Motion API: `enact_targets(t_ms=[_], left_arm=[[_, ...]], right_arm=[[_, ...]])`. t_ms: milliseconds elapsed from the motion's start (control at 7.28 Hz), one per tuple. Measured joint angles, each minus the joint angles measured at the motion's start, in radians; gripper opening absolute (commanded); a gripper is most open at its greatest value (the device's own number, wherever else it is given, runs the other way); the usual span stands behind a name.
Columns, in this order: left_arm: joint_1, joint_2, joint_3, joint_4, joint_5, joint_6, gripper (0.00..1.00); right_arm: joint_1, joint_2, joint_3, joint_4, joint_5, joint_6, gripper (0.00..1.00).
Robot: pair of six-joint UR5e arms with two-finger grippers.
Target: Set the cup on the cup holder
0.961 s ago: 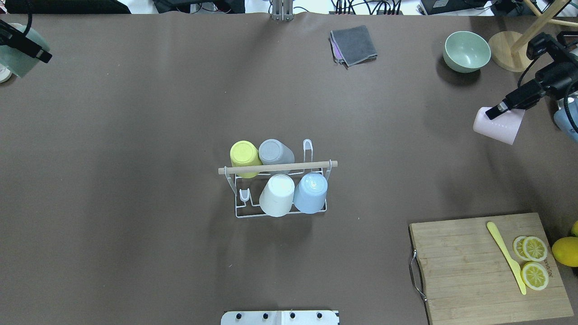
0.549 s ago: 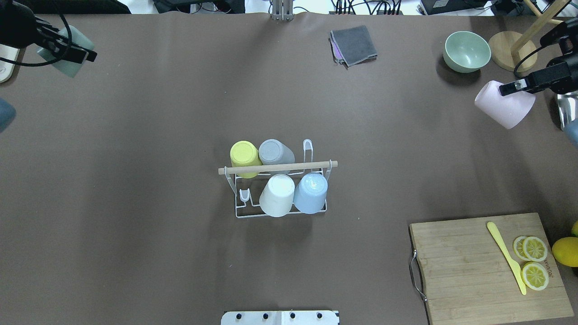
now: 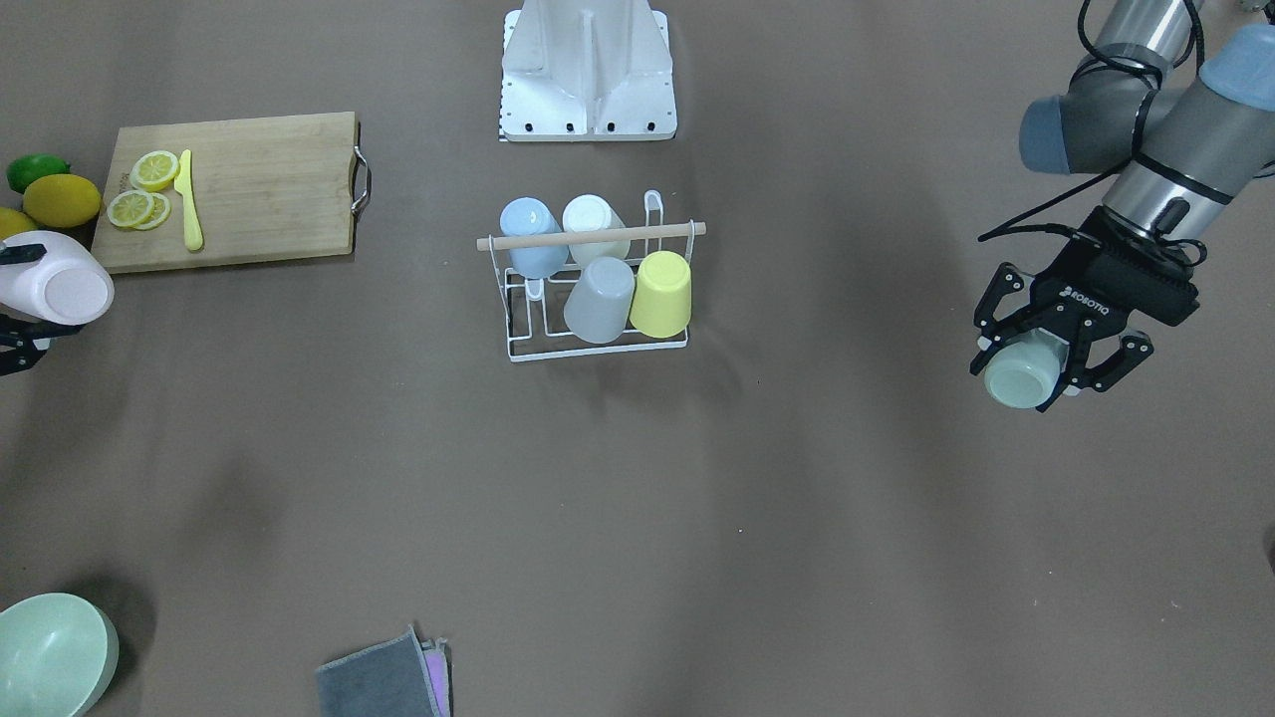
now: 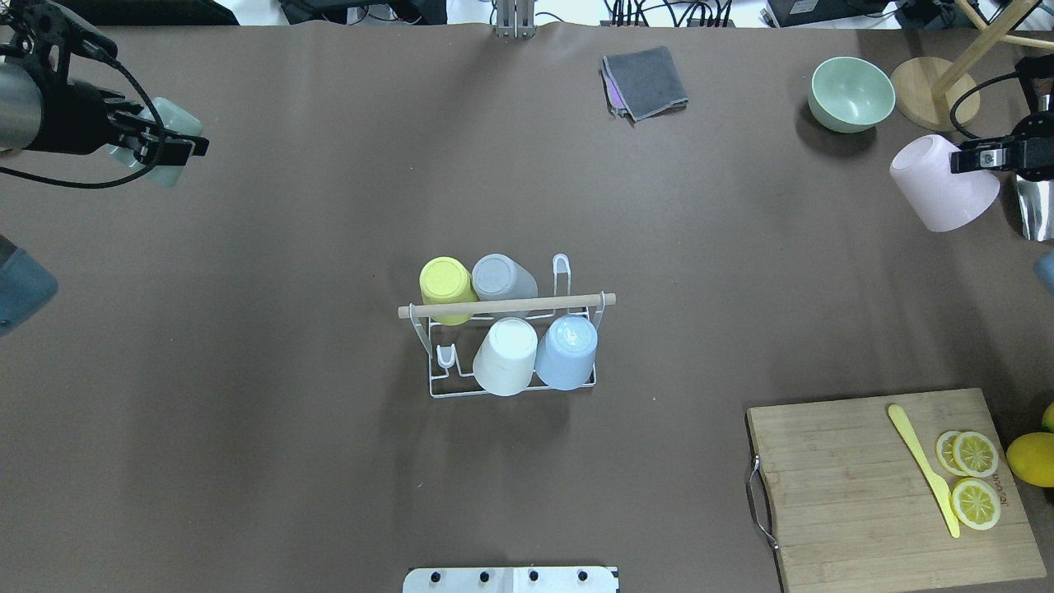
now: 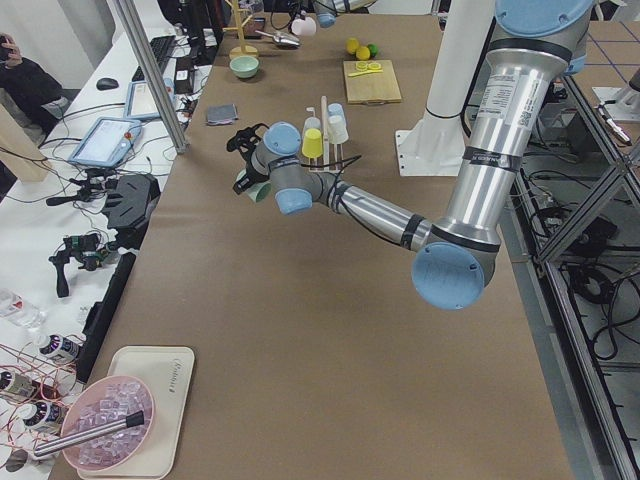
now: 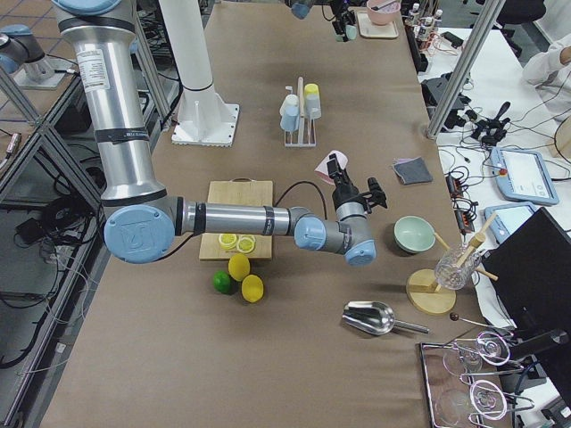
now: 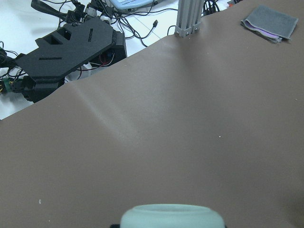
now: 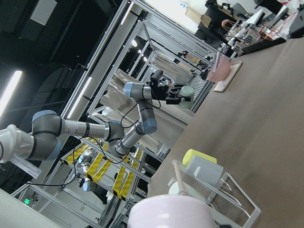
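Pale-green cup (image 4: 177, 123) clamped in left gripper (image 3: 1028, 376), near far-left corner of table (image 4: 329, 461). Cup holder (image 4: 510, 306) at table centre, carrying yellow cup (image 4: 445, 280), grey cup (image 4: 498, 276), white cup (image 4: 506, 354), blue cup (image 4: 566, 350), all bottom-up. Pink cup (image 4: 939, 185) clamped in right gripper (image 4: 972, 161), near far-right edge.

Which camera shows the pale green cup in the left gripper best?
Exterior front-facing: the pale green cup shows clearly in the left gripper. Overhead, the gripper covers part of it; the left wrist view catches only an edge; the side views show it small.
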State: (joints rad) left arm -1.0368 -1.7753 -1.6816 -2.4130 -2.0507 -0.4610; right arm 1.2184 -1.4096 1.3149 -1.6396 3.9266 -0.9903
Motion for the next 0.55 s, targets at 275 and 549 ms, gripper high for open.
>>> enact_targets(t_ms=[275,549], left_arm=[[0.002,0.041,0.002,0.015,0.0,0.004,0.0],[0.002,0.067,-0.011,0.024,0.002,0.005,0.0]], right_arm=[[-0.007,-0.01,-0.01,0.056,0.081,-0.138,0.28],[-0.008,-0.02,-0.015,0.079,0.108,-0.34,0.28]])
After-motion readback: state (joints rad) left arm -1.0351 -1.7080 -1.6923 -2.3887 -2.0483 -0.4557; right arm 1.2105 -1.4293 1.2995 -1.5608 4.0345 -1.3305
